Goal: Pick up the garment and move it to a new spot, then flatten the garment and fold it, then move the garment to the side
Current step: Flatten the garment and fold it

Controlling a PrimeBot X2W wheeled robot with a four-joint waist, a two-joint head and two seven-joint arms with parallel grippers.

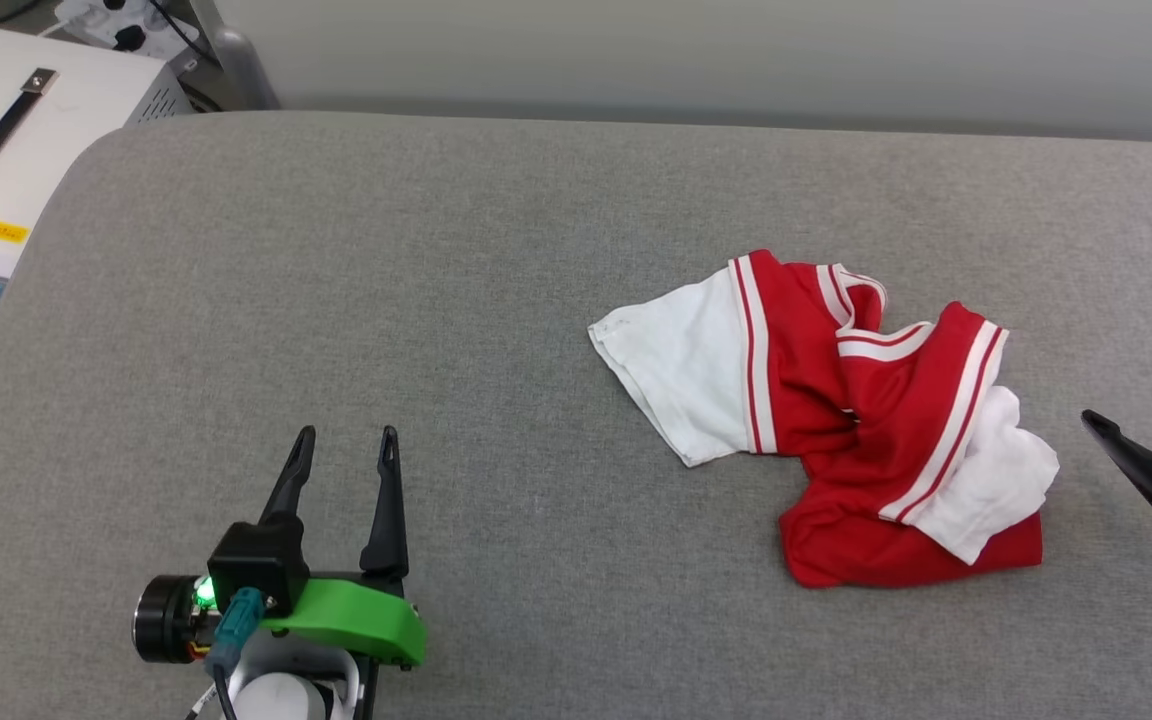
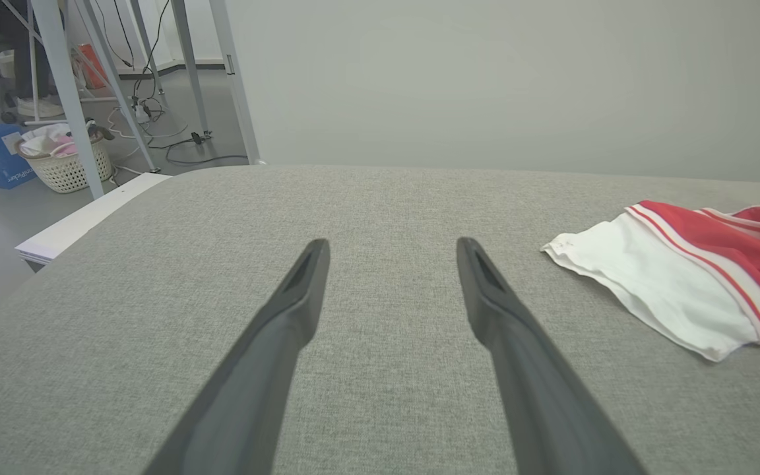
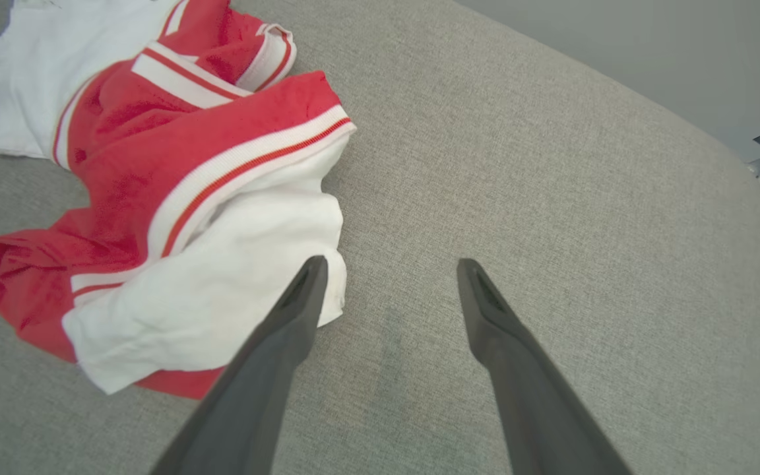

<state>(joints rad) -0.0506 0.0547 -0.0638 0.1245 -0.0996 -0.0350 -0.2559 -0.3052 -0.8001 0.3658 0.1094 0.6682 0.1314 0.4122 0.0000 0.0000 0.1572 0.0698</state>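
You have one garment (image 1: pixel 836 420), a red jersey with two white sleeves, crumpled on the grey bench (image 1: pixel 436 250), right of centre. There are two end effectors. The left end effector (image 1: pixel 346 435) is spread, well apart from it. The right end effector (image 1: pixel 1122 402) is spread, just beside one sleeve. One yellow label (image 1: pixel 1 231) on the white case (image 1: pixel 26 130) seems printed, but is too small to read.

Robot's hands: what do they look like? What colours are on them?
Each has two long, thin, black fingers that taper to points. The left gripper has a black block, a bright green curved bracket, a small glowing green light, a teal plug with a dark cable, and a white wrist. The right gripper has a white body.
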